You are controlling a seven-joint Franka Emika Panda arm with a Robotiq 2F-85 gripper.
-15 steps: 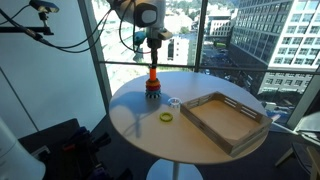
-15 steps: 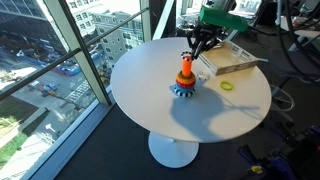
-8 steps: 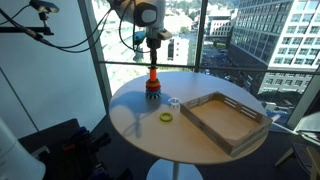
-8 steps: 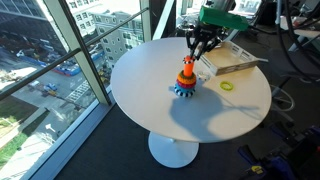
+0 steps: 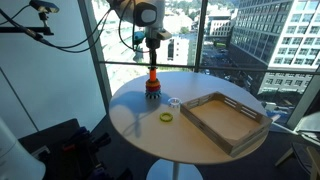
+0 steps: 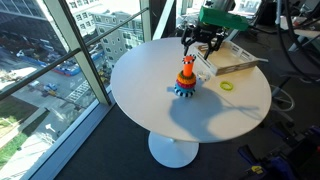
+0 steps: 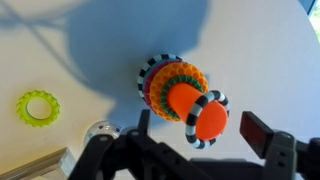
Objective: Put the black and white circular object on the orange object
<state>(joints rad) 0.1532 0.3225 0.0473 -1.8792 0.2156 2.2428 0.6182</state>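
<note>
Apparently releasing: ring [image 7: 216,99] looped over peg [image 7: 207,122], between spread fingers [image 7: 257,130]. Next, lifting gripper [image 6: 200,44] straight up, clear.

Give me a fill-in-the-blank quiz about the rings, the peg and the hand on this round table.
The black and white ring sits around the ____ peg.
The yellow-green ring lies flat on the ____ table.
The hand hangs above the peg with its jaws ____, holding nothing.
Missing words: orange; white; open.
</note>
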